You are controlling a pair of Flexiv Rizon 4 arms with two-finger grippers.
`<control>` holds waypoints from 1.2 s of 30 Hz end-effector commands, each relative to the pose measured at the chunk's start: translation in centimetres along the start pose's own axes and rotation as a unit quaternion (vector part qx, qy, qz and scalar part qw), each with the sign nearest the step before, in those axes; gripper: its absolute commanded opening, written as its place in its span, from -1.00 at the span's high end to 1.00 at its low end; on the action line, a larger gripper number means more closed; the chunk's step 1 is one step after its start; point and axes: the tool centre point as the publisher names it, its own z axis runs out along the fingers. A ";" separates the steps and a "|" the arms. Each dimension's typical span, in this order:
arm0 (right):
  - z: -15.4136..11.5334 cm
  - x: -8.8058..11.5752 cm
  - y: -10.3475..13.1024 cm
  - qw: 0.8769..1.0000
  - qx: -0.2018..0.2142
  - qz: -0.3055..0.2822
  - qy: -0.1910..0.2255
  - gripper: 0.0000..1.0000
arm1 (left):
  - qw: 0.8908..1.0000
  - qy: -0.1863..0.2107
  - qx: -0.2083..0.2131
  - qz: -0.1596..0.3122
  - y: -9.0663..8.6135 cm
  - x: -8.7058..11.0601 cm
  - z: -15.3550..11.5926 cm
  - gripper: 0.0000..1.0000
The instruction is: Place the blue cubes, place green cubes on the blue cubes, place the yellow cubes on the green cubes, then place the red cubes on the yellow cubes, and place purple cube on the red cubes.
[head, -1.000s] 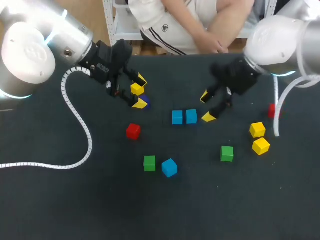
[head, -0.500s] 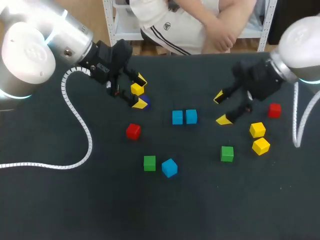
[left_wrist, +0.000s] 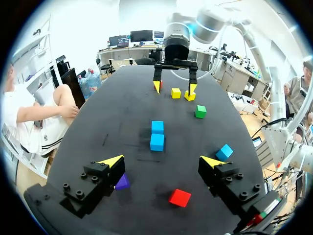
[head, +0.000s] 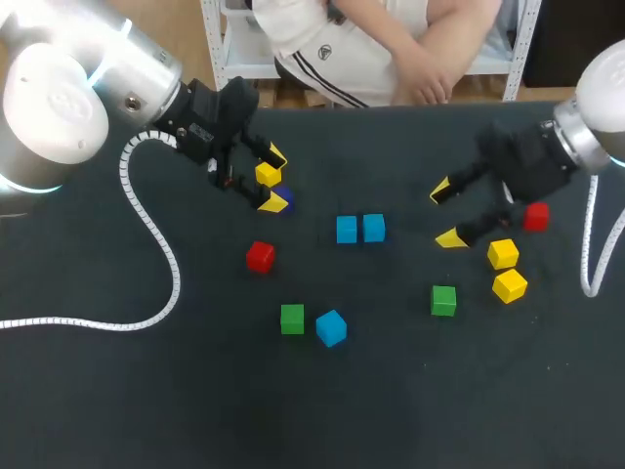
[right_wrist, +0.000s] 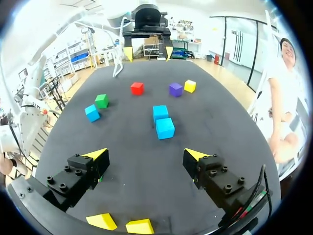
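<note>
Two blue cubes (head: 347, 230) (head: 374, 228) sit slightly apart at mid-table, and a third blue cube (head: 331, 327) lies nearer the front beside a green cube (head: 292, 319). A second green cube (head: 443, 300) is at the right. My left gripper (head: 276, 180) hangs open over a yellow cube (head: 268, 174) and a purple cube (left_wrist: 122, 182), which shows beside one finger. My right gripper (head: 445, 214) is open with nothing in it, right of the blue pair (right_wrist: 165, 128). Close by it lie two yellow cubes (head: 503, 253) (head: 510, 285) and a red cube (head: 535, 216). Another red cube (head: 260, 256) lies left of centre.
A white ribbed cable (head: 156, 234) from my left arm trails across the table's left side. A person sits just past the far edge, hands off the table.
My right arm has swung right, away from the blue pair and toward the yellow and red cubes, still open. The left arm and all cubes have stayed put.
</note>
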 end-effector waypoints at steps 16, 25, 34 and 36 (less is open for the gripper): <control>-2.3 1.4 -1.2 0.998 -0.041 -0.032 -0.027 -1.00 | 1.000 0.000 0.000 0.000 0.0 0.0 0.0 -1.00; -2.3 1.4 -1.2 0.998 -0.041 -0.032 -0.027 -1.00 | 1.000 0.000 0.000 0.000 0.0 0.0 0.0 -1.00; -2.3 1.4 -1.2 0.998 -0.041 -0.032 -0.027 -1.00 | 1.000 0.000 0.000 0.000 0.0 0.0 0.0 -1.00; -2.3 1.4 -1.2 0.998 -0.041 -0.032 -0.027 -1.00 | 1.000 0.000 0.000 0.000 0.0 0.0 0.0 -1.00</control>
